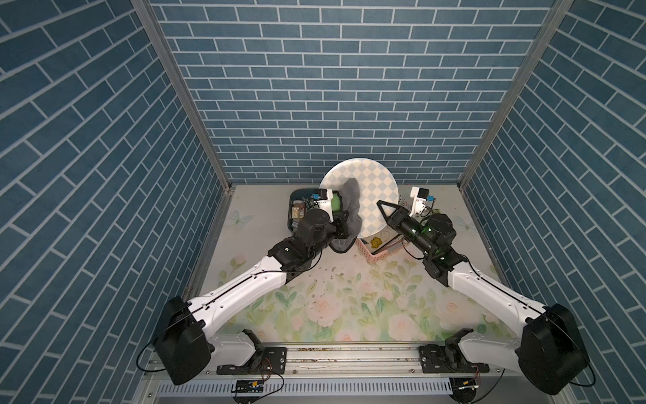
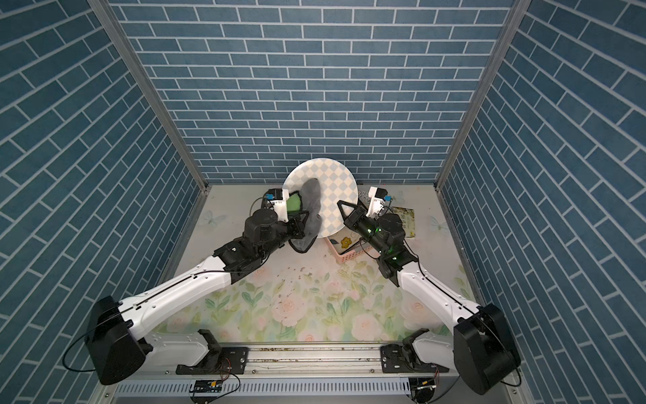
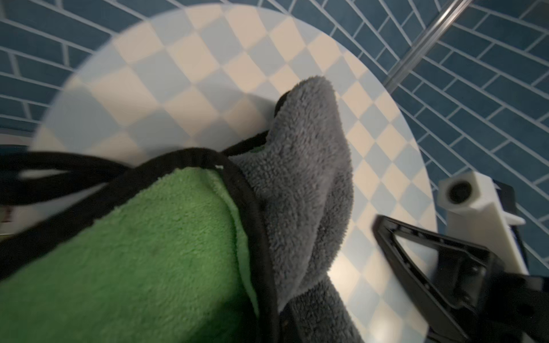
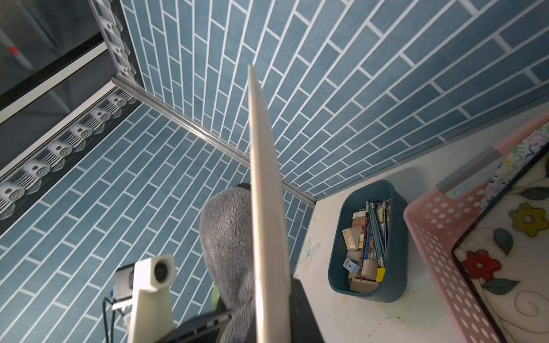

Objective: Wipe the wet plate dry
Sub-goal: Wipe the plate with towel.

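Observation:
A round plate [image 1: 375, 185] [image 2: 335, 182] with a blue and cream check hangs tilted in the air near the back wall. My right gripper [image 1: 381, 205] [image 2: 342, 207] is shut on its lower right rim; the right wrist view shows the plate [image 4: 264, 208] edge-on between the jaws. My left gripper [image 1: 341, 220] [image 2: 301, 219] is shut on a grey and green cloth [image 1: 351, 203] [image 2: 311, 203] [image 3: 309, 184]. The cloth's grey side lies against the plate's checked face [image 3: 178, 89]. It partly covers the left fingers.
Under the left wrist stands a dark blue bin [image 1: 293, 213] [image 4: 395, 225] of pencils and small boxes. Below the plate stands a pink perforated basket [image 1: 379, 257] [image 4: 430, 231] holding a flowered tray [image 4: 505, 252]. Crumbs [image 1: 328, 276] dot the floral table. Brick walls close three sides.

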`<state>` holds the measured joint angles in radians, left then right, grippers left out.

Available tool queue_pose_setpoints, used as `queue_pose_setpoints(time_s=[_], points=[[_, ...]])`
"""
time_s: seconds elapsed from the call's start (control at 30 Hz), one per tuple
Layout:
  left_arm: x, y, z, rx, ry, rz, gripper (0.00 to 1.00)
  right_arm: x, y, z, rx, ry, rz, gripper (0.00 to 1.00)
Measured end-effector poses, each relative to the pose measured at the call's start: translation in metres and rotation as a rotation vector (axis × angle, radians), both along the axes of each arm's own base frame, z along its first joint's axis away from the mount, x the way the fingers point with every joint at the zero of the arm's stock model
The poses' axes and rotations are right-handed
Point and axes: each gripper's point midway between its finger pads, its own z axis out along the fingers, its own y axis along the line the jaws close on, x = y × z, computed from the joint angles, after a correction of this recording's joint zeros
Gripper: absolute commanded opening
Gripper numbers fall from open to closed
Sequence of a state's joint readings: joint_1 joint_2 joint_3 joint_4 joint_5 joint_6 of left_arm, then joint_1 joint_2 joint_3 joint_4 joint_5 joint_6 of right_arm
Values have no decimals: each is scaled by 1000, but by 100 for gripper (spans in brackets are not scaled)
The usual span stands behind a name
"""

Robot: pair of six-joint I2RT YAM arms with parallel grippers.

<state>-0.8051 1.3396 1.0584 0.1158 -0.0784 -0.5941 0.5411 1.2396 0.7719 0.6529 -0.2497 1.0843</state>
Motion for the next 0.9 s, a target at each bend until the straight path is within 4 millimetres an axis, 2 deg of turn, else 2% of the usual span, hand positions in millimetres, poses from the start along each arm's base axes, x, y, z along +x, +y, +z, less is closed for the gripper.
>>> queue_pose_setpoints(time_s=[0.03, 0.1, 0.17, 0.23, 0.3, 0.33, 0.37, 0.43, 0.57, 0.63, 0.7, 0.77, 0.83, 0.87, 0.9], points=[[-5, -12, 0, -5, -2, -37, 0, 3, 0, -1, 2, 6, -10, 0], [-10, -23, 0, -14, -4, -73, 0, 6, 0, -1, 10, 12, -18, 0], [-4, -11, 5, -33, -1, -56, 0, 6, 1, 3, 21, 8, -16, 0], [19, 28, 14, -57, 1, 39, 0, 4, 0, 9, 38, -5, -12, 0], [45, 78, 24, -70, -13, 175, 0, 1, 1, 16, 52, -22, -1, 0], [54, 96, 30, -73, -22, 224, 0, -1, 2, 17, 48, -31, 8, 0], [59, 105, 37, -80, -34, 244, 0, -5, 6, 17, 48, -33, 23, 0], [60, 98, 46, -85, -48, 222, 0, -13, 16, 21, 53, -45, 58, 0], [46, 48, 52, -68, -73, 109, 0, -17, 35, 18, 29, -55, 106, 0], [41, 41, 49, -65, -66, 86, 0, -20, 41, 13, 20, -44, 129, 0], [47, 64, 47, -84, -53, 120, 0, -22, 43, 11, 9, -41, 136, 0], [65, 118, 51, -109, -52, 235, 0, -26, 45, 12, -1, -47, 148, 0], [78, 161, 59, -125, -67, 333, 0, -31, 48, 16, -21, -69, 162, 0], [82, 170, 64, -129, -75, 350, 0, -34, 52, 21, -22, -86, 178, 0], [86, 168, 69, -129, -83, 347, 0, -38, 56, 31, -29, -123, 186, 0]])
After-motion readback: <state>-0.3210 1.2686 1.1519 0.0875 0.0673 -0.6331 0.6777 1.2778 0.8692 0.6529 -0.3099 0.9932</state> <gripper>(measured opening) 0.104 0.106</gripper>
